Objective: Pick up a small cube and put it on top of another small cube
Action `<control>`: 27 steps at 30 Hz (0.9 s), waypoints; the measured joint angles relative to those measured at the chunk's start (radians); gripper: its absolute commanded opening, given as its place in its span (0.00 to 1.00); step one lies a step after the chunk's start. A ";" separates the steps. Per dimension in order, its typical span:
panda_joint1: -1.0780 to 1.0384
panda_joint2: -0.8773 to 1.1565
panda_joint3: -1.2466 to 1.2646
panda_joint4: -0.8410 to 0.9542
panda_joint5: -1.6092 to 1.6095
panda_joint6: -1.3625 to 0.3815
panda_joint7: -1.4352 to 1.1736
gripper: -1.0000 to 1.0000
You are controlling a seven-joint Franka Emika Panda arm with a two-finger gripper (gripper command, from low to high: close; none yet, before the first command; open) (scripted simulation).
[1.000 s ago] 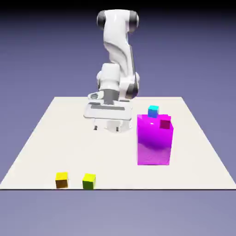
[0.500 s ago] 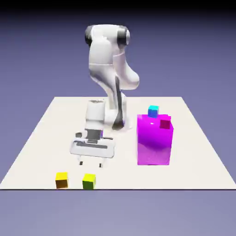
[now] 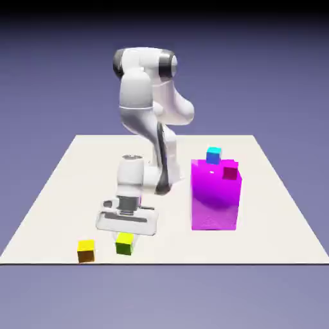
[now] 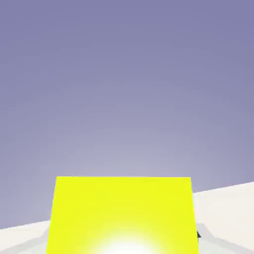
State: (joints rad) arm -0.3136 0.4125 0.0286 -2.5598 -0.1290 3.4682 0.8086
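Observation:
The small cube point(image 3: 124, 245), lime-yellow on top with green sides, sits between the fingers of my gripper point(image 3: 125, 239) near the table's front edge, and the gripper is shut on it. In the hand view its lime-yellow face point(image 4: 121, 216) fills the bottom middle and hides the fingertips. Whether it still touches the table I cannot tell. The other small cube point(image 3: 85, 250), yellow-topped with orange-brown sides, rests on the table just to the exterior view's left of the held cube, apart from it.
A tall magenta block point(image 3: 216, 196) stands to the exterior view's right of the hand, with a crimson cube point(image 3: 230, 172) on top. A cyan cube point(image 3: 213, 154) shows behind it. The table's front edge point(image 3: 164, 262) runs just below both small cubes.
The hand swung forward and down from mid-table to the lime-green cube and went from open to shut on it. The cube now shows slightly higher in the picture.

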 measured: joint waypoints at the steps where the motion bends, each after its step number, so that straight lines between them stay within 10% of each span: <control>1: 0.011 -0.019 -0.014 -0.006 0.023 -0.015 -0.006 0.00; 14: 0.311 -0.095 -0.370 0.090 0.578 -0.216 -0.154 0.00; 21: 0.094 0.082 -0.169 0.192 0.530 -0.119 -0.136 0.00; 22: 0.061 0.109 -0.138 0.208 0.522 -0.105 -0.133 1.00; 27: 0.169 0.020 -0.239 0.157 0.548 -0.153 -0.143 1.00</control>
State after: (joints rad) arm -0.1442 0.4327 -0.2104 -2.4031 0.4188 3.3155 0.6655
